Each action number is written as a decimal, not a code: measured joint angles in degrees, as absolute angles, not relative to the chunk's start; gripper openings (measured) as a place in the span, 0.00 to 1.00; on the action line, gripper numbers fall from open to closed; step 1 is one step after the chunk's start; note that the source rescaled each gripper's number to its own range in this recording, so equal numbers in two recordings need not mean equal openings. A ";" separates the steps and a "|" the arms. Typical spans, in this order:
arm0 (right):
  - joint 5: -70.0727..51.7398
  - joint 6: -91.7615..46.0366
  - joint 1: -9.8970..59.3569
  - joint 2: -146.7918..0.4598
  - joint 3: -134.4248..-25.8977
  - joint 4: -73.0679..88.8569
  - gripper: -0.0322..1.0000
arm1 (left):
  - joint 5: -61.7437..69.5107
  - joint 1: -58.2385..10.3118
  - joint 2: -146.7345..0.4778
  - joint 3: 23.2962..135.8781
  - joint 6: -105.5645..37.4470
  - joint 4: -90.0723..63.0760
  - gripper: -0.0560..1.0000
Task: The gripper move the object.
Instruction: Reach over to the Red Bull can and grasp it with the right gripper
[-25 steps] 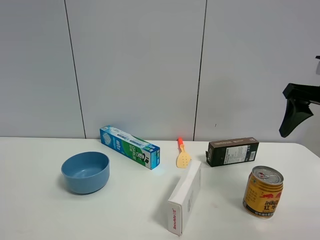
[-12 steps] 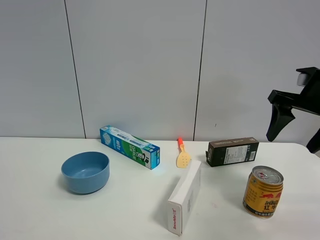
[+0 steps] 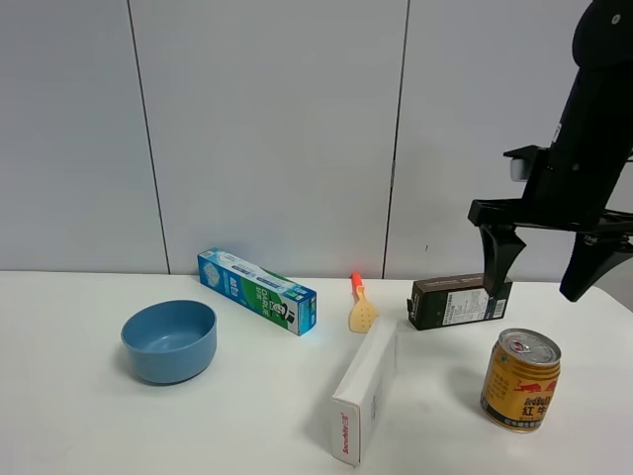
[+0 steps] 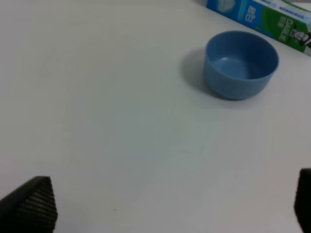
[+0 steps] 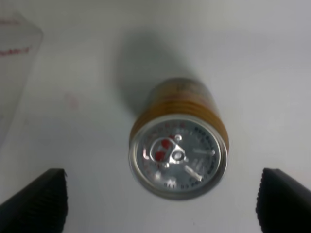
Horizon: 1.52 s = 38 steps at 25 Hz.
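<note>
The gold-yellow can (image 3: 520,380) with a red bull logo stands upright on the white table at the right front. My right gripper (image 3: 539,280) hangs open in the air above it, fingers spread wide and pointing down. In the right wrist view the can's silver pull-tab top (image 5: 178,156) lies between the two black fingertips (image 5: 36,199), with clear gaps on both sides. My left gripper (image 4: 160,206) is open over bare table; only its fingertips show in the left wrist view, and it is outside the exterior view.
A white box (image 3: 364,388) stands left of the can. A dark box (image 3: 460,300) lies behind the can. An orange spatula (image 3: 361,309), a toothpaste box (image 3: 257,290) and a blue bowl (image 3: 169,339) lie farther left; the bowl also shows in the left wrist view (image 4: 241,64).
My right arm has swung in from the right edge, moving left and down, and now hangs above the can. The objects on the table have not moved.
</note>
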<state>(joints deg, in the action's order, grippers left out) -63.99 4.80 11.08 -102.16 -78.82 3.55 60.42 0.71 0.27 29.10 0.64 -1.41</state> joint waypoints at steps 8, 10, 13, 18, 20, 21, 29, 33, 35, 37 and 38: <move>-65.35 4.93 11.12 -102.36 -78.82 0.74 0.39 | 60.42 0.71 0.27 29.10 0.64 -1.41 1.00; -65.25 4.93 11.12 -102.54 -78.82 0.86 0.39 | 60.42 0.71 0.27 29.10 0.64 -1.41 1.00; -65.24 4.93 11.12 -103.95 -78.87 0.86 0.39 | 60.42 0.71 0.27 29.10 0.64 -1.41 1.00; -64.35 4.93 11.12 -106.73 -78.97 0.91 0.39 | 60.42 0.71 0.27 29.10 0.64 -1.41 1.00; -63.88 4.93 11.12 -107.33 -79.03 0.92 0.39 | 60.42 0.71 0.27 29.10 0.64 -1.41 1.00; -63.88 4.87 11.12 -107.66 -79.10 0.92 0.39 | 60.42 0.71 0.27 29.10 0.64 -1.41 1.00; -63.42 4.69 11.12 -110.12 -79.14 2.02 0.49 | 60.42 0.71 0.27 29.10 0.64 -1.41 1.00; -63.42 3.90 11.12 -110.12 -79.14 2.02 0.79 | 60.42 0.71 0.27 29.10 0.64 -1.41 1.00; -63.48 3.85 11.12 -110.12 -79.14 2.02 0.84 | 60.42 0.71 0.27 29.10 0.64 -1.41 1.00; -63.59 3.85 11.12 -110.12 -79.14 2.46 0.86 | 60.42 0.71 0.27 29.10 0.64 -1.41 1.00; -63.63 3.85 11.12 -110.12 -79.14 2.84 0.86 | 60.42 0.71 0.27 29.10 0.64 -1.41 1.00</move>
